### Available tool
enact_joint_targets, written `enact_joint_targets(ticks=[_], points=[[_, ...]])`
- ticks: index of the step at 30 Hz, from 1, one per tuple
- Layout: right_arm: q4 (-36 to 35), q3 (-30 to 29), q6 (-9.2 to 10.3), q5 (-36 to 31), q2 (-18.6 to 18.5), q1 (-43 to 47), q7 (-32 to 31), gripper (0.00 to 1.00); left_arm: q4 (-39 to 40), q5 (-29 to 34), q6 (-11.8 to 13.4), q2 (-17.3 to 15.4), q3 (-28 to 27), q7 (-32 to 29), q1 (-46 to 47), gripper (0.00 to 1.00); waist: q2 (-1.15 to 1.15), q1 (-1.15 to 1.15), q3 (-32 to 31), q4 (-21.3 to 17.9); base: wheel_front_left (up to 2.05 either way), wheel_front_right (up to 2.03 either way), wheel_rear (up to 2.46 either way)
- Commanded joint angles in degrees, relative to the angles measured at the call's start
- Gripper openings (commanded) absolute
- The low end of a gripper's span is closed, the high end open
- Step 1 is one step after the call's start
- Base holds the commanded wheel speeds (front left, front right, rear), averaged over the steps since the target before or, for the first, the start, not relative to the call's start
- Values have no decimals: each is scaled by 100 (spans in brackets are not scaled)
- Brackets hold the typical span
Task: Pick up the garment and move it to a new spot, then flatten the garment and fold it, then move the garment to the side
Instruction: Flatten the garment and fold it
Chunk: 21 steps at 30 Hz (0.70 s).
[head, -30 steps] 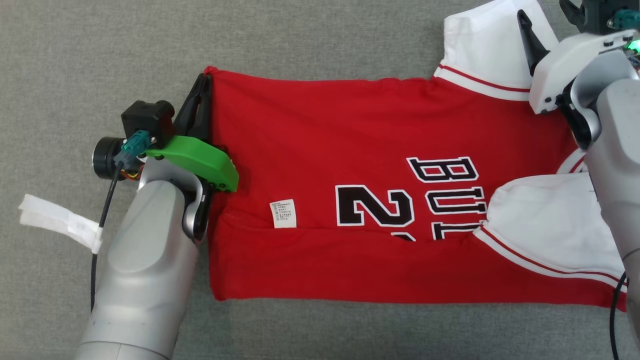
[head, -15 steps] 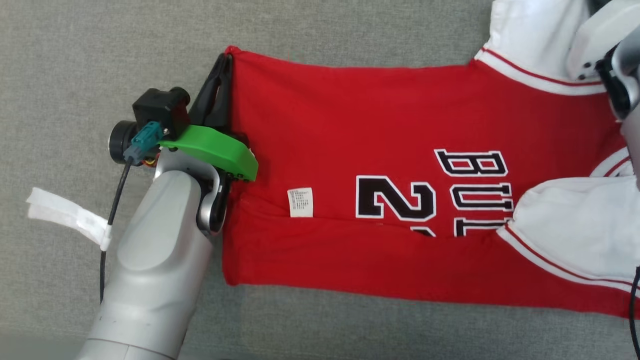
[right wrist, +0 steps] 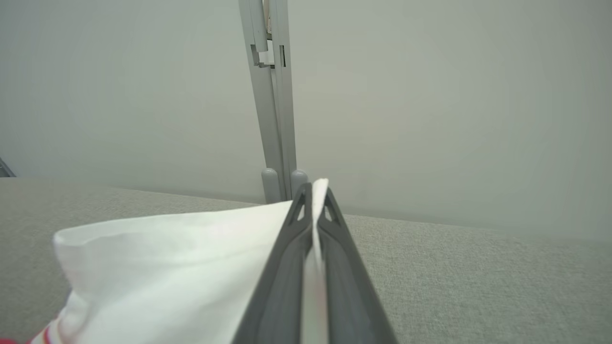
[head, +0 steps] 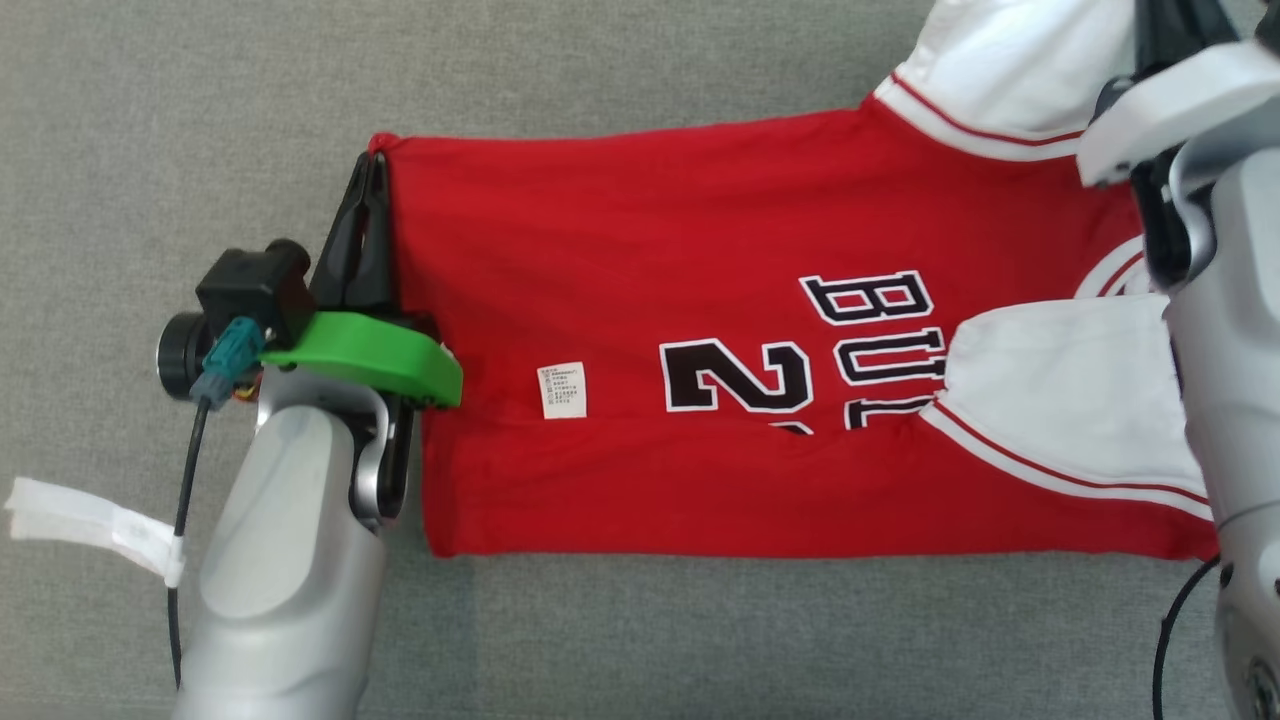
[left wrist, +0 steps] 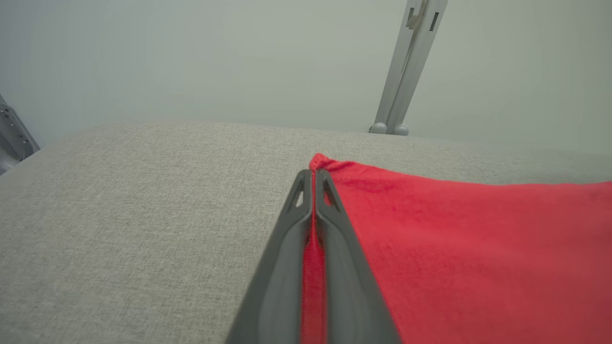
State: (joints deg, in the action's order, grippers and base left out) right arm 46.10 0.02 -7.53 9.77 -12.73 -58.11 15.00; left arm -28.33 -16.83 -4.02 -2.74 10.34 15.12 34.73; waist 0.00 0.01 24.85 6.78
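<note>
The garment is a red jersey with black lettering and white sleeves, lying stretched across the grey cushion. My left gripper is shut on the jersey's far left hem corner; in the left wrist view red cloth runs between its fingertips. My right gripper is shut on the edge of the far white sleeve. In the head view that sleeve rises at the top right beside my right arm. A second white sleeve lies folded over the jersey's right part.
The grey fabric surface stretches all round the jersey. A white strap hangs on my left arm's cable at the lower left. A grey metal post stands beyond the cushion's far edge, against a pale wall.
The head camera has shifted. My right gripper, whose fingers stood apart over the white sleeve a second ago, now grips it. The left gripper keeps its hold, and the jersey's near edge lies straighter.
</note>
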Motion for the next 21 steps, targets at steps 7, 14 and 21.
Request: enact_joint_targets(ticks=[7, 14, 21], points=[[-879, -128, 10, 591, 219, 1562, 20, 0, -118, 153, -47, -37, -299, 1, -818, 0, 0, -1, -763, -399, 0, 0, 0], [-1398, -122, 10, 1013, 362, 2966, 21, 0, -126, 67, 26, -38, -377, 1, -1584, 0, 0, -1, -1176, -582, 0, 0, 0], [-1526, -270, 10, 1136, 492, 3848, 21, 0, -228, -14, 91, -38, -292, 1, -2120, 0, 0, -1, -1411, -632, 0, 0, 0]])
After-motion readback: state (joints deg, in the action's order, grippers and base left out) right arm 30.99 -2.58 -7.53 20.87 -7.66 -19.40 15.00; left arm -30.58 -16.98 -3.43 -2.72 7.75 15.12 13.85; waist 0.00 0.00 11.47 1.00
